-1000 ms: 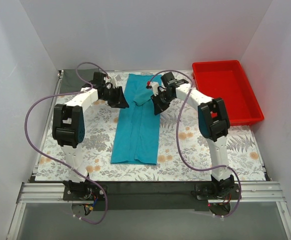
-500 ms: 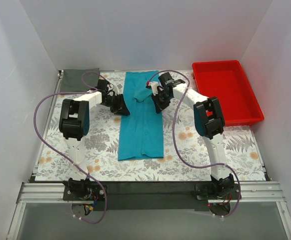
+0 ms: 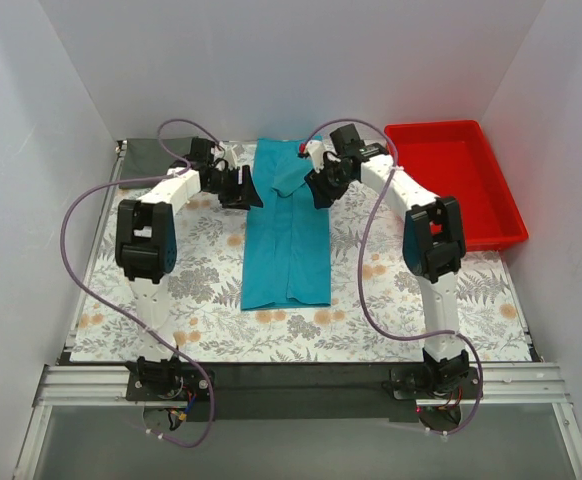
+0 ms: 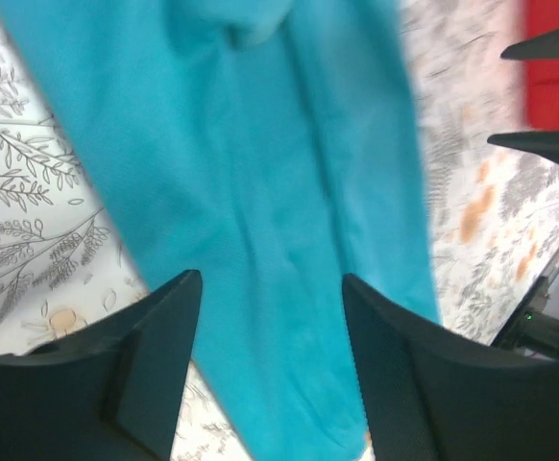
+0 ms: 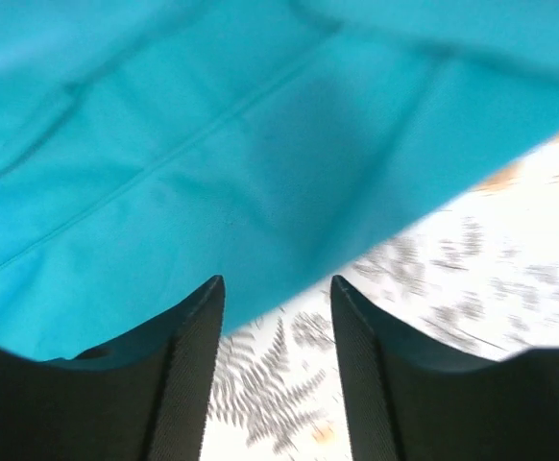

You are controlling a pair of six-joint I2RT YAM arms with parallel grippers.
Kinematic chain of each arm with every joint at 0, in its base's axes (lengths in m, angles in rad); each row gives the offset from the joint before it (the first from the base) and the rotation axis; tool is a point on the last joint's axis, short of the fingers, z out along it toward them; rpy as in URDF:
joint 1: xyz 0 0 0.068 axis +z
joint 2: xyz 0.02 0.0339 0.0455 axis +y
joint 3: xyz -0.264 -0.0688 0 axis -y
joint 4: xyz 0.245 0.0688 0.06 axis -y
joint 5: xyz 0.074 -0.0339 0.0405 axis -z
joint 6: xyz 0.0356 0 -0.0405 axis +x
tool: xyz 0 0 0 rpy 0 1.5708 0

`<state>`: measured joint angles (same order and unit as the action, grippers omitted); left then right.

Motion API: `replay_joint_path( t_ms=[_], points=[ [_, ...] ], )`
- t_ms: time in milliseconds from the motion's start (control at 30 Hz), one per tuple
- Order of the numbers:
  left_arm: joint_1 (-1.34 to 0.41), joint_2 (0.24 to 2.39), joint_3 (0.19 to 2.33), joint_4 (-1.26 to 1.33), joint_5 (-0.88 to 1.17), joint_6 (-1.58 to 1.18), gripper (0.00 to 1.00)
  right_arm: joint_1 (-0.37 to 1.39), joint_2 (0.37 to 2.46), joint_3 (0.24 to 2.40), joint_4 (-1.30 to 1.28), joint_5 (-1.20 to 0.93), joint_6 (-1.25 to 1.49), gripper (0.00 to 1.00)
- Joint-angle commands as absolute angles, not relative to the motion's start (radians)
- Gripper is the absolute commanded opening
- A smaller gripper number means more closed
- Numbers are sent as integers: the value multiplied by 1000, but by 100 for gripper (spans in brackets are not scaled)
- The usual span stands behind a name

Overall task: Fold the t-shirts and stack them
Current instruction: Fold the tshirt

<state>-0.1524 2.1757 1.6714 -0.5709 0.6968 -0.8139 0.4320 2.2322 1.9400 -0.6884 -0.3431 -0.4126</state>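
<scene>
Now both jaws newly off the t-shirt

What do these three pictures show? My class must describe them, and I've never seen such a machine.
Two robot arms are bolted side by side. One picture looks down from above; the other two come from a camera on each wrist. On the floral cloth lies a teal t-shirt; a dark grey t-shirt sits in the far left corner, a red tray far right. The left gripper and right gripper are open near the teal t-shirt's far end, holding nothing.
</scene>
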Motion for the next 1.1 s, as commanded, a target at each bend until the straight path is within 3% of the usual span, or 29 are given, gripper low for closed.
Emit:
replay_joint_path(
  t_ms=[0,133,200,233,267,300,400,500,667,767,833,967,1067],
  points=[
    [-147,1869,1659,-513,718,-739,61,426,1999,2022,-669,-379,-566,59],
    [-147,1645,1583,-439,739,-622,71,430,1873,2039,-647,-423,-635,66],
    [-149,1582,1534,-394,714,-600,76,437,1798,1988,-629,-437,-634,83],
    [-149,1547,1464,-337,668,-609,84,445,1770,1958,-602,-469,-643,86],
    [-149,1495,1430,-310,667,-574,86,449,1719,1883,-598,-480,-653,97],
    [-149,1474,1407,-310,689,-522,87,456,1694,1849,-597,-500,-672,98],
    [-153,1419,1362,-466,857,-337,88,491,1588,1663,-603,-549,-725,98],
    [-184,1286,1148,-526,887,-188,89,566,1478,1432,-609,-531,-799,98],
    [-339,1034,728,-539,769,-6,89,713,1359,1145,-589,-471,-880,98],
    [-443,939,599,-451,681,20,82,793,1361,1017,-531,-440,-877,97],
    [-492,924,497,-359,632,6,78,821,1373,959,-474,-431,-870,93],
    [-531,971,408,-275,612,41,62,854,1439,913,-402,-414,-850,73],
    [-535,985,367,-224,603,75,58,862,1436,855,-336,-397,-859,62]
  ],
)
